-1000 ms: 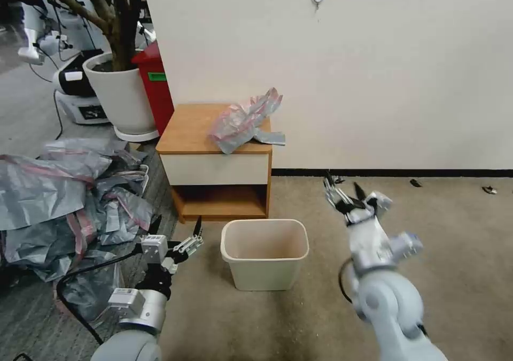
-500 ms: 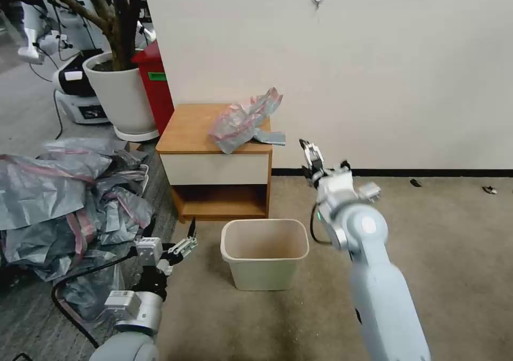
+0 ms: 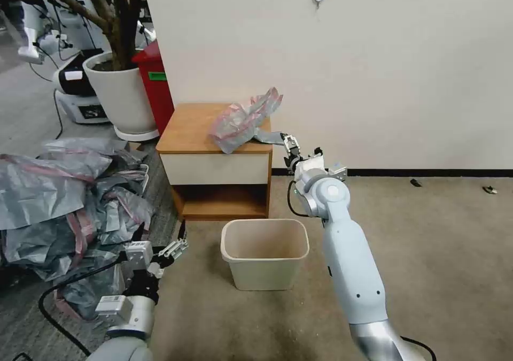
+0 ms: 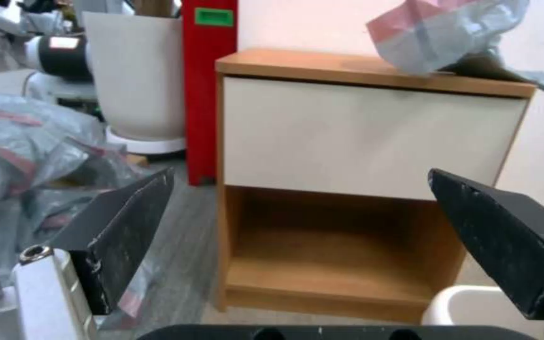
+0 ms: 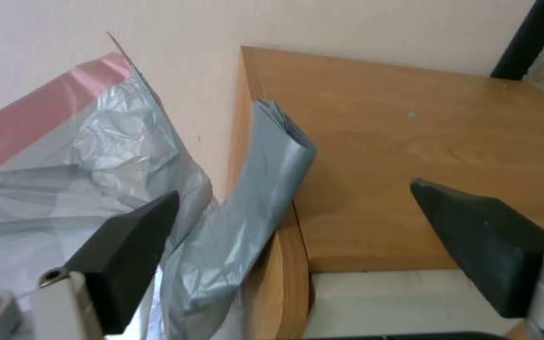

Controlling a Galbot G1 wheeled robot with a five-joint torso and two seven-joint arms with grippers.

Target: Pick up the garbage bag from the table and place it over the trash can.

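The right hand stands spread just right of the tabletop, near the garbage bag tail overhanging that edge. The wall closes the far side. Carpet right of the trash can lies open; the bag heap crowds the left.

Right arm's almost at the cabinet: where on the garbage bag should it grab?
Probably the grey folded tail of the garbage bag, coming from the table's right edge: it overhangs that edge, narrow enough for the open right gripper.
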